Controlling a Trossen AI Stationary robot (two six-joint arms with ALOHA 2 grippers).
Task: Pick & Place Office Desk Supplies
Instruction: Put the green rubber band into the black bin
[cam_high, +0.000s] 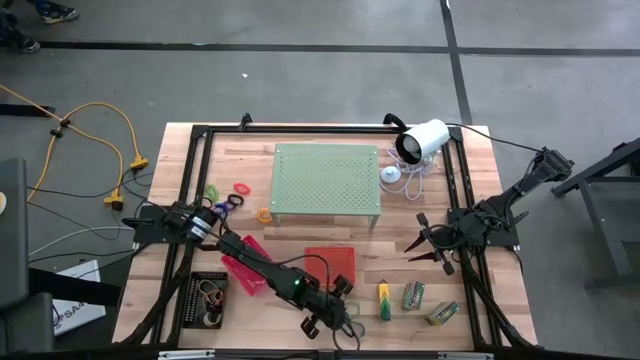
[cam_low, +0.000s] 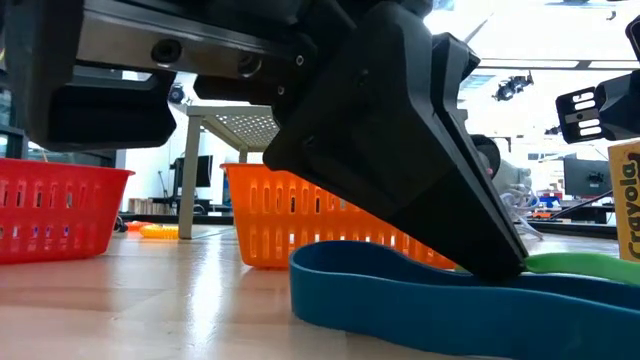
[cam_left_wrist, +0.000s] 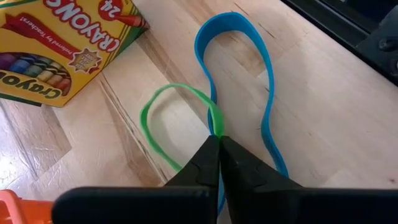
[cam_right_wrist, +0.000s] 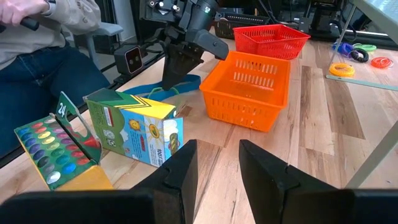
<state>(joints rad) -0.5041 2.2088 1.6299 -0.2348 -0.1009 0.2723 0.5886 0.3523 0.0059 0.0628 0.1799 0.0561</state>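
We see our left gripper (cam_left_wrist: 219, 138) clenched on the thin green rubber-band loop (cam_left_wrist: 149, 106) on the wooden tabletop (cam_left_wrist: 323, 106), the wide blue rubber-band loop (cam_left_wrist: 205, 37) just beside its fingertips, a yellow crayon box (cam_left_wrist: 56, 43) beyond, our right gripper (cam_right_wrist: 217, 165) parted, grasping nothing, well apart.

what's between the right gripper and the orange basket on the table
Nothing: in the right wrist view bare wood runs from the open right gripper to the orange basket. The crayon boxes lie off to one side of that stretch.
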